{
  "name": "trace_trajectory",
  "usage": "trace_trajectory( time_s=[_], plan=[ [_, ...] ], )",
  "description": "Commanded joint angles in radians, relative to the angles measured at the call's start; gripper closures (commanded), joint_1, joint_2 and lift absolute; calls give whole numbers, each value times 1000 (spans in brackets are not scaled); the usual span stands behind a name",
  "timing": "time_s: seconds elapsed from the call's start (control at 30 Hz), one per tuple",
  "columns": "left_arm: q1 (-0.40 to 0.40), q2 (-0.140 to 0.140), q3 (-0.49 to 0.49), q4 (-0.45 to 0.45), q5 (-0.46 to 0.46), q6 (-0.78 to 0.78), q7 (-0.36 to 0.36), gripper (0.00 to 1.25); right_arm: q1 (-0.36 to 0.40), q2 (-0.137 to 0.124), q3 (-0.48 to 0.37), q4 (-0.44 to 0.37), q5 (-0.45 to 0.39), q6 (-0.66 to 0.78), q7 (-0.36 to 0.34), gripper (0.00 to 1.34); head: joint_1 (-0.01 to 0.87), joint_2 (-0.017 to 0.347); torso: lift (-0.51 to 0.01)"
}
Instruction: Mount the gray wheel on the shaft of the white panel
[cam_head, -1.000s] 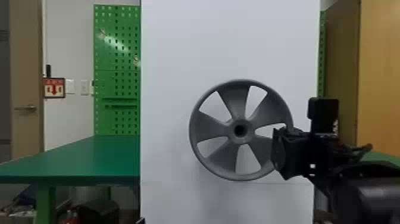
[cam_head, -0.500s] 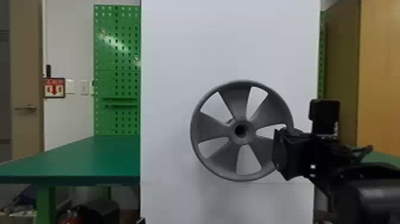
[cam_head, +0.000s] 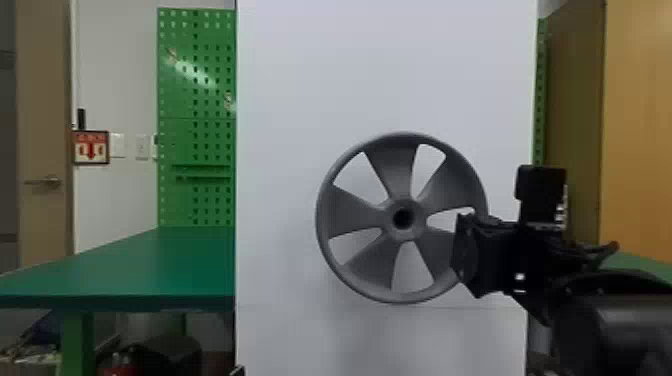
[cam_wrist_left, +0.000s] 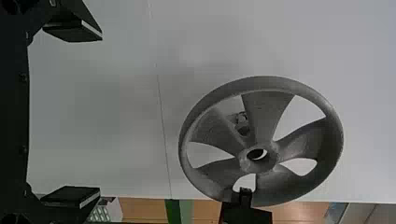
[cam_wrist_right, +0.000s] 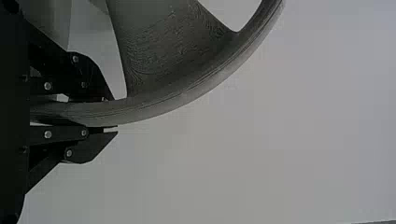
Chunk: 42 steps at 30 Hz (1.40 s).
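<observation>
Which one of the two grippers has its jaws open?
The left gripper: its jaws stand wide apart, holding nothing. The right gripper instead has its jaws closed on the rim of the gray wheel.

Green flat-topped table (cam_head: 150, 270) on my left
I see its dark front edge (cam_head: 115, 301) above a green leg (cam_head: 77, 340).
</observation>
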Motion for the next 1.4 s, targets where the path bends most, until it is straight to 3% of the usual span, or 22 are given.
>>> trace_trajectory(
  time_s=[0.0, 0.77, 1.37],
  plan=[
    [0, 0, 1, 0, 0, 0, 0, 117, -4, 0, -6, 15, -11, 1, 0, 1184, 38, 40, -487],
    [-2, 2, 0, 0, 0, 0, 0, 117, -17, 8, -6, 18, 18, 13, -34, 1184, 38, 40, -487],
    [-8, 8, -3, 0, 3, 0, 0, 117, -67, 17, -32, 173, -25, -34, -43, 1184, 38, 40, -487]
  ],
)
